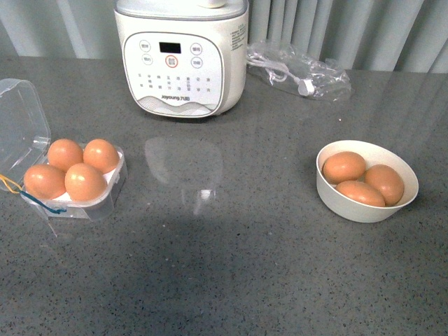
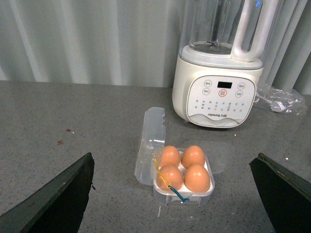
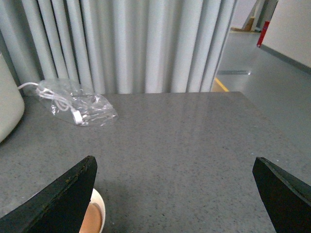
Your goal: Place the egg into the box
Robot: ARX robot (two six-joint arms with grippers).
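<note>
The clear box (image 1: 105, 201) sits at the table's left with its lid (image 1: 21, 119) open; all its cells hold orange-brown eggs (image 1: 85, 180). It also shows in the left wrist view (image 2: 209, 182) with the eggs (image 2: 197, 178) inside and yellow and blue bands (image 2: 176, 193) at its front. Three more eggs (image 1: 344, 166) lie in a round white bowl (image 1: 357, 210) at the right. My left gripper (image 2: 175, 194) is open and empty, above and short of the box. My right gripper (image 3: 175, 194) is open and empty; the bowl's rim (image 3: 99, 211) and an egg (image 3: 90, 221) peek beside one finger. Neither arm shows in the front view.
A big white kitchen appliance (image 1: 180, 59) stands at the back centre, also in the left wrist view (image 2: 221, 92). A clear plastic bag with a white cable (image 1: 301, 70) lies at the back right, also in the right wrist view (image 3: 77, 108). Grey curtains hang behind the table.
</note>
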